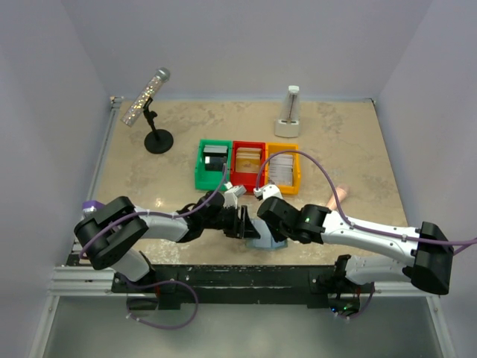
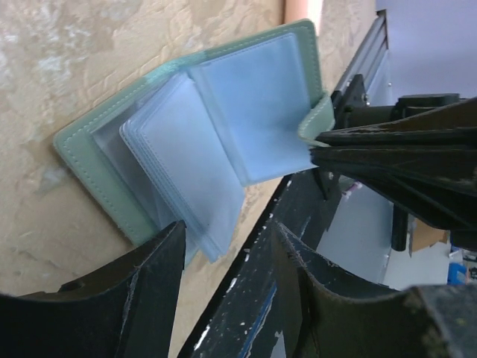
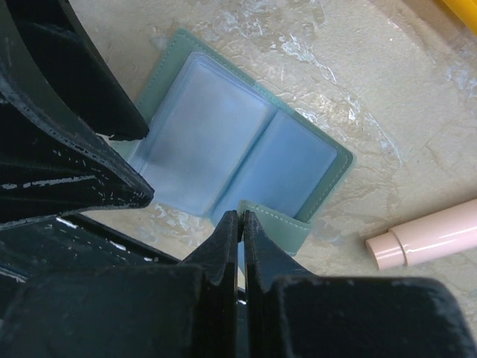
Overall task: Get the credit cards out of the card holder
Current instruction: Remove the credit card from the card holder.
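Lying open at the near edge of the beige table (image 1: 343, 134), lower centre, the card holder (image 3: 246, 149) shows clear pockets. The left claw (image 2: 227, 227) gapes empty beside it. The right claw (image 3: 240, 218) is pinched together at its tab, hold uncertain. Beyond: pink tube (image 3: 432, 235), coloured bins (image 1: 246, 183), microphone stand (image 1: 153, 112), lilac walls (image 1: 246, 45).

White arms (image 1: 373, 233), black joints (image 1: 287, 216), purple cables (image 1: 298, 153), scuffed black tools (image 3: 240, 224)

Bright even light, soft shadows; wrist views slightly blurred, sheen on the card holder (image 3: 223, 142).
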Tool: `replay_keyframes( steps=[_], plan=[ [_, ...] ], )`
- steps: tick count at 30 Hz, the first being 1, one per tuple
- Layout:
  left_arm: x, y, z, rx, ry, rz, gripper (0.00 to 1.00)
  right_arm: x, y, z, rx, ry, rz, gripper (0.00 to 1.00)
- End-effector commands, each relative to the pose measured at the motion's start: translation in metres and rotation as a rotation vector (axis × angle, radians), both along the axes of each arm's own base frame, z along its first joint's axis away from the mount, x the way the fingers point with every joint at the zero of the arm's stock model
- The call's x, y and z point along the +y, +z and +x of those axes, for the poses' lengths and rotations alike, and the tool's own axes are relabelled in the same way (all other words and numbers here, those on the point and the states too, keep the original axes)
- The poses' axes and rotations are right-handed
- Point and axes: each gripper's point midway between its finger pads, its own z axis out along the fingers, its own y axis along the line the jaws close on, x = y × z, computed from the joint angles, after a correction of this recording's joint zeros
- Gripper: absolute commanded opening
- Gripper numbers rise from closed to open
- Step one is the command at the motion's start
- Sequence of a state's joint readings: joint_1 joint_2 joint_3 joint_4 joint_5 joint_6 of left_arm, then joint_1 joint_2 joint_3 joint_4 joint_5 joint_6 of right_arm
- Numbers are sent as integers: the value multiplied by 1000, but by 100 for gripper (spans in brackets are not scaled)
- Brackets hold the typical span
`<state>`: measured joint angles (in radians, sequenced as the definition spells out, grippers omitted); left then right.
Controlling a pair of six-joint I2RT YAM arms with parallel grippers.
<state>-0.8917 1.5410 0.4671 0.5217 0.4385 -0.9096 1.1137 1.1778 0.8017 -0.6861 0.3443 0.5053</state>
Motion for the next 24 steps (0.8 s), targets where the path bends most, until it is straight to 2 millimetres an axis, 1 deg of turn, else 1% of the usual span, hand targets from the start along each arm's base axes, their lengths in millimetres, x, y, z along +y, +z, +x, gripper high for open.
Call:
replay_keyframes(
  steps=[1, 4, 13, 17, 24],
  plan=[
    [-20, 34, 2, -61, -52, -140, 55, 10, 10, 2, -7, -4, 57, 0],
    [-22, 38, 1, -66, -61, -151, 55, 9, 12, 2, -11, -5, 60, 0],
    [-31, 61, 0, -105, -105, -227, 55, 6, 10, -2, -2, -31, 89, 0],
    [-36, 70, 2, -119, -120, -244, 55, -2, 4, -5, 4, -53, 90, 0],
    [-46, 77, 4, -134, -146, -242, 56, -9, -10, -12, 37, -90, 106, 0]
  ],
)
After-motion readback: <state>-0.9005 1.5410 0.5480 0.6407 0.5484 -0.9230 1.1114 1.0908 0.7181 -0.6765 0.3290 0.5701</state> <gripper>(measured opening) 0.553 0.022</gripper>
